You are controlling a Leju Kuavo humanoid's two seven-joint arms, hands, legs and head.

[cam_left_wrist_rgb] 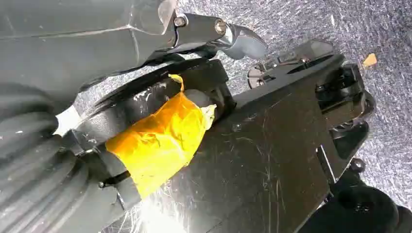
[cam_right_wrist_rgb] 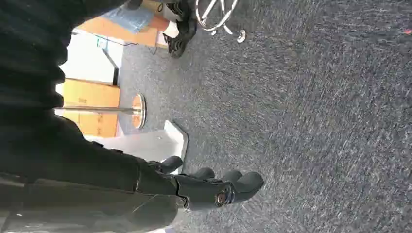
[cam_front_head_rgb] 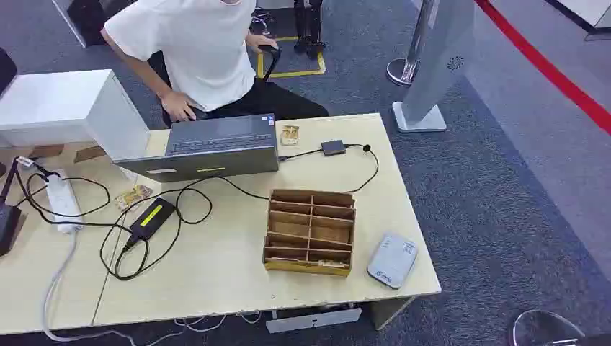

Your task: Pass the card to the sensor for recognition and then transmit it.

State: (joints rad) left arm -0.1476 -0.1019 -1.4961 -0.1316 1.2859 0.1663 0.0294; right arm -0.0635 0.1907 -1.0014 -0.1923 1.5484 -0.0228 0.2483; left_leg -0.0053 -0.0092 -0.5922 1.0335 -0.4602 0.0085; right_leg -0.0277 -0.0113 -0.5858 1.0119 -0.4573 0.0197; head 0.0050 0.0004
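Okay, quick rundown of what's on the table:

Card: I can't pick out a loose card for sure. Something pale lies in the front slot of the wooden divider box [cam_front_head_rgb: 310, 232], likely the cards, too small to confirm.

Card direction: if that's it, its long axis runs along the front row, side to side across the table. Which way it faces, no idea.

Sensor: the white-grey card reader [cam_front_head_rgb: 393, 260] sits flat just beside the box toward the right front corner of the table [cam_front_head_rgb: 216, 281], probably parked there for a short reach from the box.

Right hand [cam_right_wrist_rgb: 214, 187]: hanging by the robot's side over grey carpet, fingers loosely extended, grasping nothing.

Left hand [cam_left_wrist_rgb: 228, 39]: also down low. Whether the fingers are released or clenched, I can't tell.

Stage: looks like nothing's started, no card picked up.

Background: a person [cam_front_head_rgb: 194, 50] in a white shirt sits at a laptop [cam_front_head_rgb: 216, 148] on the far side.
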